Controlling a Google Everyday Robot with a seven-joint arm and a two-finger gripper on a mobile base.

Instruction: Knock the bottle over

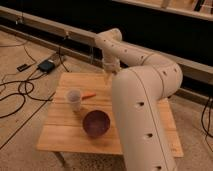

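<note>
My gripper [107, 74] hangs down from the white arm over the far edge of the wooden table [60, 135], near its middle. A slim pale shape [106, 81] directly under the gripper is its finger. The bottle is out of sight, perhaps hidden by the gripper and the arm, so I cannot tell whether they touch. The wider translucent white cup [75, 99] stands to the left and nearer. A thin orange stick [89, 95] lies beside the cup.
A dark purple bowl [96, 123] sits at the table's middle front. My thick white arm [142, 125] covers the right half of the table. Black cables and a small box [46, 65] lie on the floor at the left. A low wall runs behind.
</note>
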